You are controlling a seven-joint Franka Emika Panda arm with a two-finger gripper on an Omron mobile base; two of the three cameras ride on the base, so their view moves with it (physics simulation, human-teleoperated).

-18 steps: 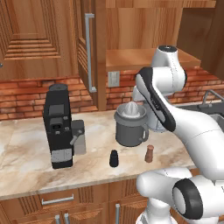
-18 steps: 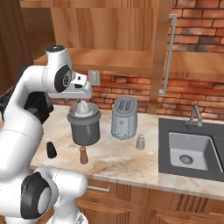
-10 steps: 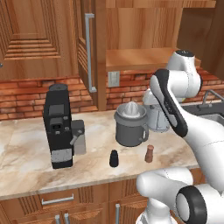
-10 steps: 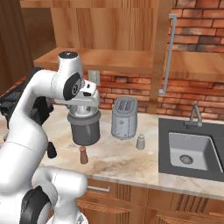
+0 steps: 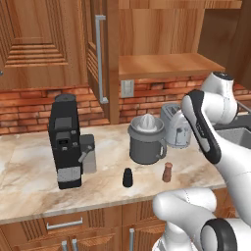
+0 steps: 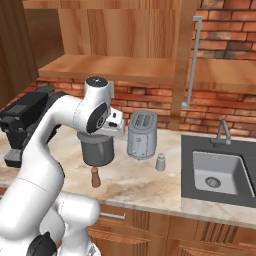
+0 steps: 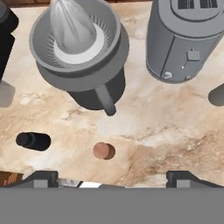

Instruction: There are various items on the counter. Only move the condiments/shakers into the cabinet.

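Note:
My gripper [image 7: 113,179] hangs open above the counter [image 7: 162,131], its fingertips [image 7: 41,178] spread wide with nothing between them. Just ahead of them in the hand view stands the brown wood shaker [image 7: 103,150], with the black shaker [image 7: 33,141] to its left and the pale grey shaker [image 7: 216,95] at the right edge. All three rest on the counter [image 5: 29,181]: black shaker [image 5: 128,177], brown shaker [image 5: 167,172] [image 6: 94,177], pale grey shaker [image 6: 160,162] beside the toaster. The cabinet [image 5: 166,63] stands open above, its shelf bare.
The grey juicer [image 5: 146,139] [image 7: 78,43] and silver toaster [image 6: 141,134] [image 7: 188,39] stand just behind the shakers. The black coffee machine [image 5: 66,142] is to the left and a sink [image 6: 220,172] to the right. The cabinet's silver bar handle [image 5: 100,59] hangs beside the shelf.
The gripper's jaws have stayed open. The arm has swung to the right and lower over the counter. The three shakers have not moved.

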